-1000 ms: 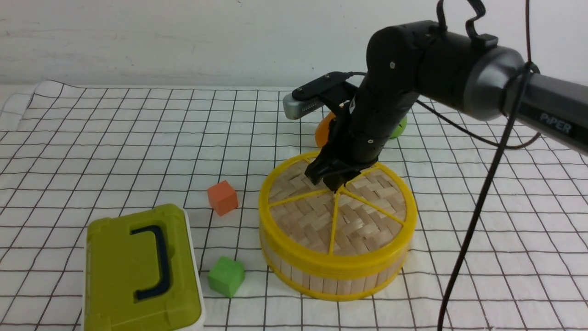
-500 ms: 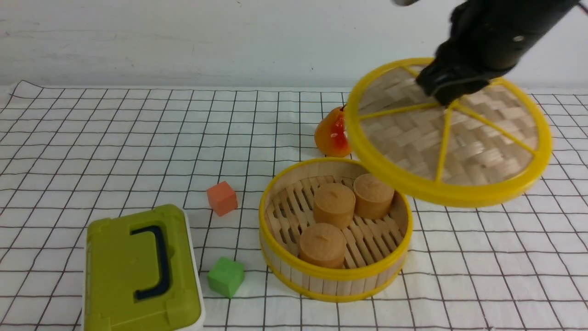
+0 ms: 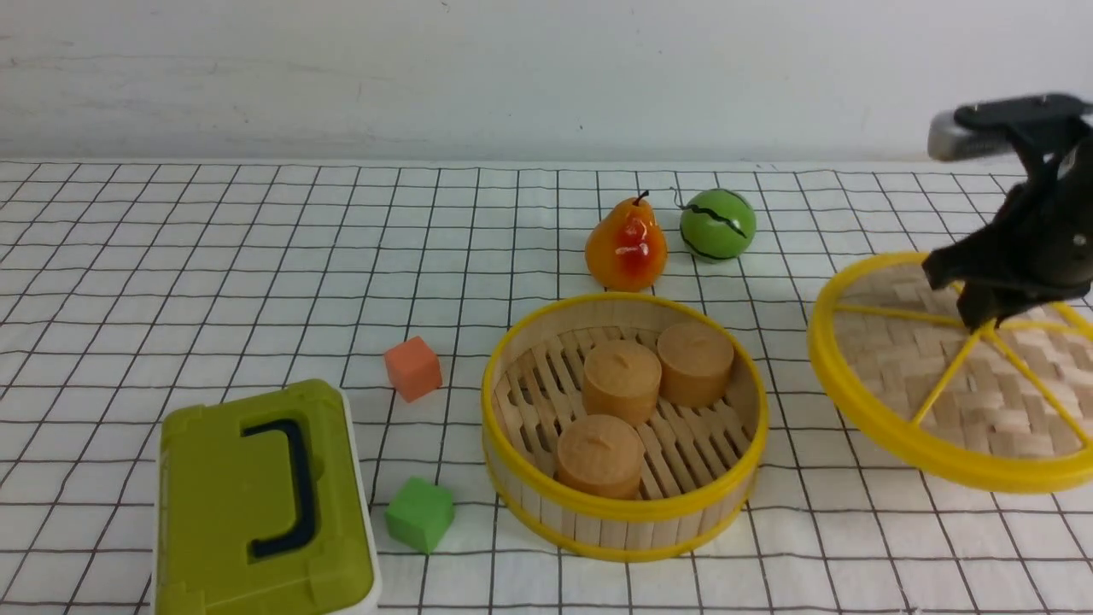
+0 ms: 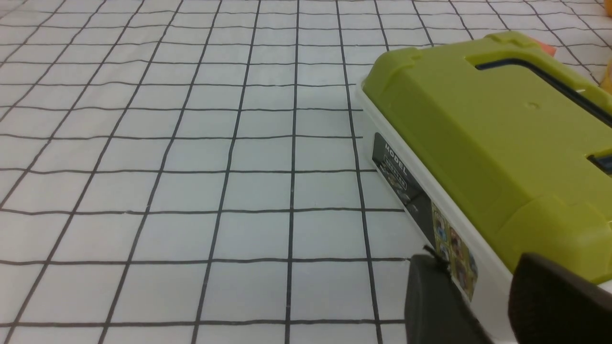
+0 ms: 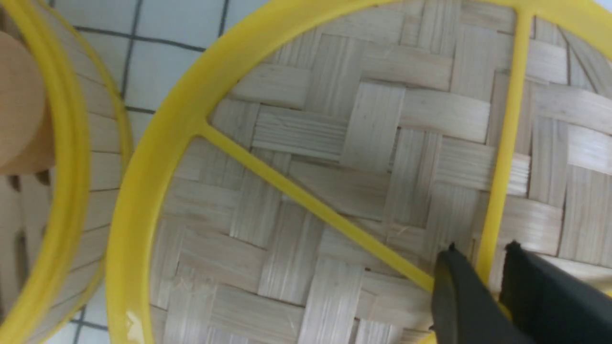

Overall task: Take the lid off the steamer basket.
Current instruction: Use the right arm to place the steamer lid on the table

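The robot's right arm is black, with a rounded grey piece above the dark, narrow-tipped pincer (image 3: 973, 316).

The lid (image 3: 956, 376), to the right of the steamer basket (image 3: 623, 504), runs off the front view's right edge, its centre visible just below the right gripper's tips. Left of the basket, the green box (image 3: 248, 504) is cut off at the bottom edge.

The right jaws (image 5: 478, 253) point downward, nearly closed; the left's seem slightly parted
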